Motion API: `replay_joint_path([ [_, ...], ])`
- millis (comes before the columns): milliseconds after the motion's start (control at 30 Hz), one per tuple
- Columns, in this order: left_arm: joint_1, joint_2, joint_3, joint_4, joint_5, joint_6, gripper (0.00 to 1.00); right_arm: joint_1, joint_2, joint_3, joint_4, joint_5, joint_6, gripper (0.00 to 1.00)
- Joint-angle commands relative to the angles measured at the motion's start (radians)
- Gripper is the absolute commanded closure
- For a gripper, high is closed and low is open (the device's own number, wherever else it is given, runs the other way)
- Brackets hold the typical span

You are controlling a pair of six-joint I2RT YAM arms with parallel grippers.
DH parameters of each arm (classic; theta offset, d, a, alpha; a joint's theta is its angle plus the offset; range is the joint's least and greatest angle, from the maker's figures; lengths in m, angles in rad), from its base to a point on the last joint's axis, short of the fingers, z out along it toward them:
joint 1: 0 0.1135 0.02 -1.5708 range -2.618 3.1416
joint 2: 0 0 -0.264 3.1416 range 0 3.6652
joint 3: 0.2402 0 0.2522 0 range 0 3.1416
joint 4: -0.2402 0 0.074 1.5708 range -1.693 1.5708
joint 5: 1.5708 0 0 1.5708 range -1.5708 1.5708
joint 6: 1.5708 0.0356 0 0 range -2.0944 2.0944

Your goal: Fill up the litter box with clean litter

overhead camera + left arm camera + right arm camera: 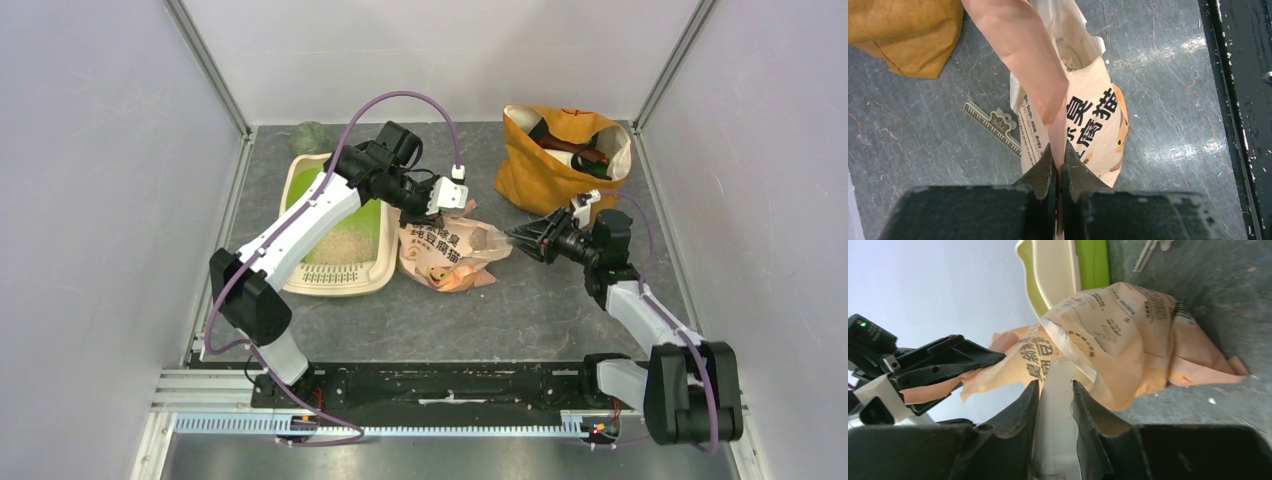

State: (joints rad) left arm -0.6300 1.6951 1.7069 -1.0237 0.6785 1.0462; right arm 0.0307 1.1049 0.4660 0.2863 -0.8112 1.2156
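Note:
The cream litter box [300,180] with its green inside stands at the left of the top view. Pale clean litter [345,243] lies in its near half. Right beside it sits a peach-orange printed bag [445,258]. My left gripper [425,208] is shut on the bag's raised top edge [1045,85], its fingertips [1059,150] pinching the film. My right gripper [520,238] comes in from the right. It is shut on a pale cream handle [1057,405] that reaches into the bag's mouth [1063,340]. The bag hides the handle's far end.
A mustard-yellow fabric bag [560,155] with items inside stands at the back right. A dark green round thing [312,137] lies behind the litter box. A ruler-marked clip [995,125] lies on the grey table next to the peach bag. White walls enclose three sides.

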Motion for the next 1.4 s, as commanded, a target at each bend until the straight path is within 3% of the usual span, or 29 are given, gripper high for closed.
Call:
replay_joint_path([
  [0, -0.005, -0.032, 0.008, -0.018, 0.028, -0.005, 0.98, 0.015, 0.102, 0.003, 0.28, -0.022, 0.167, 1.0],
  [67, -0.005, -0.035, 0.004, -0.018, 0.014, -0.003, 0.98, -0.076, 0.098, 0.053, 0.187, -0.161, 0.138, 1.0],
  [133, -0.005, -0.041, -0.002, -0.018, 0.012, -0.002, 0.98, -0.13, 0.065, 0.028, 0.152, -0.197, 0.147, 1.0],
  [200, -0.005, -0.046, -0.004, -0.018, 0.021, -0.004, 0.98, -0.091, 0.077, -0.006, 0.195, -0.123, 0.178, 1.0],
  [267, -0.005, -0.047, -0.003, -0.018, 0.022, -0.007, 0.98, -0.038, 0.139, -0.043, 0.364, -0.065, 0.289, 1.0],
  [400, -0.005, -0.052, -0.001, -0.025, 0.004, -0.005, 0.98, -0.096, 0.184, -0.022, 0.426, -0.197, 0.355, 1.0],
  [500, -0.005, -0.046, 0.0, -0.026, 0.019, -0.008, 0.98, -0.057, 0.203, -0.043, 0.403, -0.109, 0.314, 1.0],
  [633, -0.005, -0.038, 0.012, -0.026, 0.01, -0.018, 0.98, -0.168, 0.239, -0.034, 0.528, -0.284, 0.418, 1.0],
  [733, -0.005, -0.04, 0.008, -0.026, 0.018, -0.015, 0.98, -0.099, 0.24, -0.063, 0.521, -0.18, 0.374, 1.0],
  [900, -0.005, -0.031, 0.004, -0.026, 0.008, -0.015, 0.98, -0.187, 0.169, -0.056, 0.465, -0.299, 0.36, 1.0],
  [1000, -0.005, -0.026, 0.003, -0.026, 0.016, -0.014, 0.98, -0.098, 0.184, -0.067, 0.462, -0.17, 0.319, 1.0],
  [1100, -0.005, -0.026, 0.003, -0.026, -0.005, -0.017, 0.98, -0.178, 0.197, -0.037, 0.515, -0.32, 0.382, 1.0],
  [1167, -0.005, -0.029, -0.001, -0.026, 0.001, -0.021, 0.98, -0.183, 0.196, -0.071, 0.504, -0.294, 0.364, 1.0],
  [1233, -0.005, -0.029, -0.003, -0.026, 0.006, -0.02, 0.98, -0.112, 0.195, -0.07, 0.47, -0.227, 0.317, 1.0],
  [1367, -0.005, -0.031, 0.005, -0.025, -0.012, -0.026, 0.98, -0.201, 0.223, -0.048, 0.561, -0.351, 0.387, 1.0],
])
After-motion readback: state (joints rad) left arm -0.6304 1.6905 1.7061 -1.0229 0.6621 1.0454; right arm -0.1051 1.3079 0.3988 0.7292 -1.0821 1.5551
